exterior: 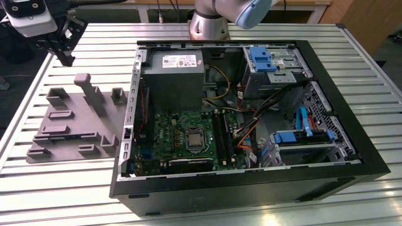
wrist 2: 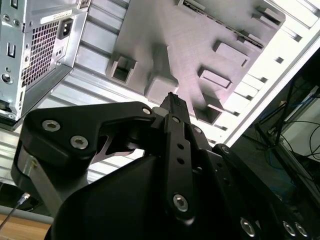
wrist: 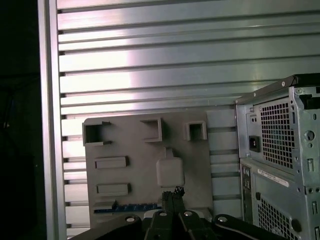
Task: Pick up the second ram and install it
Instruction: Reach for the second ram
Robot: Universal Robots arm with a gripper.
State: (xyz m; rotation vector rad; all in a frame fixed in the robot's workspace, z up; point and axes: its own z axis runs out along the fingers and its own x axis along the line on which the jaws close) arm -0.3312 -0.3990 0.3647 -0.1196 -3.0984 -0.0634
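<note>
The task looks barely begun. The pincer (exterior: 66,60) hangs in the air above the slatted metal surface (exterior: 63,188). It is clenched: in the first wrist view its two fingertips (wrist: 168,196) press together with nothing between them, so it holds no stick.

The second ram (wrist: 127,206) is not yet picked up. In the first wrist view it shows as a slim dark strip with blue-green marks, lying along one edge of the grey holder plate (wrist: 135,150). It is below the pincer and apart from it, with no contact between them. The plate's tall raised post stands nearer to the pincer than the strip does. In the exterior view the pincer stands clear of the holder plate (exterior: 75,117), above it and off its end.

The open computer case (exterior: 251,197) stands beside the plate, toward the exterior view's right of the pincer and well apart from it. Inside it lies the green motherboard (exterior: 169,127) with its long black slots (exterior: 221,136). I cannot tell whether a stick already sits in any of them.

By my reading, everything is still to do: closing on the stick, lifting it from the plate, carrying it over to the case and seating it in a slot.
</note>
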